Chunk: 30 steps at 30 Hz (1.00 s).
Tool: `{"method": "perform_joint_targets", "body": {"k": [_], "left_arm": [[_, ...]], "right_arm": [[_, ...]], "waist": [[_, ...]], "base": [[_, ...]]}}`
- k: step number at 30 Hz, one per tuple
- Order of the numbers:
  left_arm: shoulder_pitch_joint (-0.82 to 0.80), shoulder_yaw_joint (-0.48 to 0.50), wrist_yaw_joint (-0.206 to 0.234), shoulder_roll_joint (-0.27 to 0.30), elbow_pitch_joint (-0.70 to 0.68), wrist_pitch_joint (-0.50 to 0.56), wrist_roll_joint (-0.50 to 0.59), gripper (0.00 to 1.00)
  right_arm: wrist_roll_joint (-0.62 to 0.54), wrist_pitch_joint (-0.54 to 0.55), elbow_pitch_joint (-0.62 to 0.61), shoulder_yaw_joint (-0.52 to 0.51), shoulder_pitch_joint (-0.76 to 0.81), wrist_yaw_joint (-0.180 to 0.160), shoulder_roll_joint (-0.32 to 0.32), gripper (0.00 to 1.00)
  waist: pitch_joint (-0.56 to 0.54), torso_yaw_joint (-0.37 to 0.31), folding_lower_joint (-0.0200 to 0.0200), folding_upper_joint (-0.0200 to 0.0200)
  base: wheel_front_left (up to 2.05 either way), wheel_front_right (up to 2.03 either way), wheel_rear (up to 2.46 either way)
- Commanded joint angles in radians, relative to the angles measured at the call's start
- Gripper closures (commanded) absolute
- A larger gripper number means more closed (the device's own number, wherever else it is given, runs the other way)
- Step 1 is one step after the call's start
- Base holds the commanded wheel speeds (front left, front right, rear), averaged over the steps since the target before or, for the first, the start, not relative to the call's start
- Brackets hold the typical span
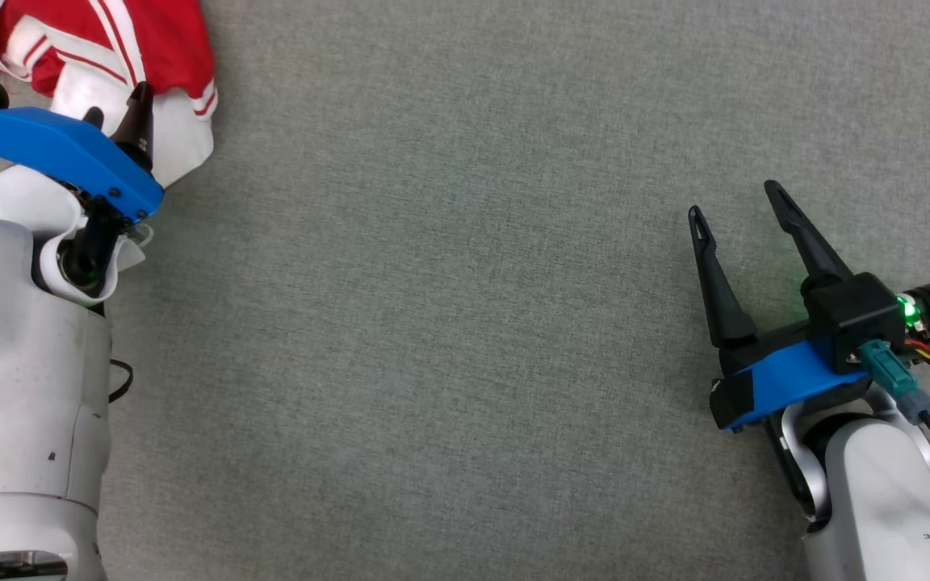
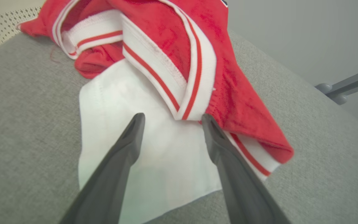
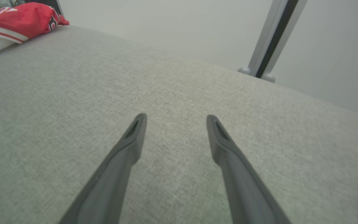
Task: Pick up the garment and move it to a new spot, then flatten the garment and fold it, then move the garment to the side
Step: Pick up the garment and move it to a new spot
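A crumpled red and white garment [image 1: 102, 48] with striped trim lies at the far left corner of the grey table. My left gripper [image 1: 118, 101] hangs just above its white part, fingers apart. In the left wrist view the garment [image 2: 166, 62] spreads ahead, and the open left gripper [image 2: 171, 119] has its tips over the white cloth beside a striped band, with nothing between them. My right gripper [image 1: 735, 206] stands open over bare cloth at the right, far from the garment. The right wrist view has the garment [image 3: 20, 20] at its far left and the gripper [image 3: 176, 119] open.
The grey fabric table [image 1: 449, 323] stretches wide between the two arms. A pale perforated object [image 2: 2, 25] sits behind the garment. A metal post with round feet [image 3: 266, 53] stands beyond the table's far edge.
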Motion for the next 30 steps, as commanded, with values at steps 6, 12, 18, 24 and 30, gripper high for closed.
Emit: {"method": "perform_joint_targets", "body": {"k": [6,12,18,24,30], "left_arm": [[-0.054,0.042,-0.013,-0.029,0.047,-0.024,-0.085,0.0],[-0.078,0.073,-0.018,-0.053,-0.015,-0.025,-0.228,0.0],[-0.053,0.05,-0.016,-0.036,-0.069,-0.043,-0.293,0.0],[-0.068,0.023,-0.016,-0.012,-0.041,-0.081,-0.3,0.0],[-0.095,0.003,-0.016,0.002,-0.011,-0.153,-0.304,1.0]], "right_arm": [[-0.002,0.002,-0.022,-0.003,-0.005,0.0,-0.003,0.0],[-0.01,0.004,-0.032,-0.015,-0.001,0.0,-0.003,0.0],[-0.009,0.004,-0.033,-0.015,-0.001,0.0,-0.003,0.0],[-0.006,0.005,-0.036,-0.011,-0.011,0.0,-0.004,0.0],[-0.011,0.001,-0.033,-0.019,-0.009,0.0,-0.005,0.0]], "waist": [[0.035,-0.018,-0.0002,0.0],[0.058,-0.024,-0.0002,0.0],[0.072,-0.029,-0.0002,0.0],[0.088,-0.04,-0.0002,0.0],[0.099,-0.047,-0.0002,0.0]], "base": [[0.0,0.0,0.0],[0.0,0.0,0.0],[0.0,0.0,0.0],[0.0,0.0,0.0],[0.0,0.0,0.0]]}}
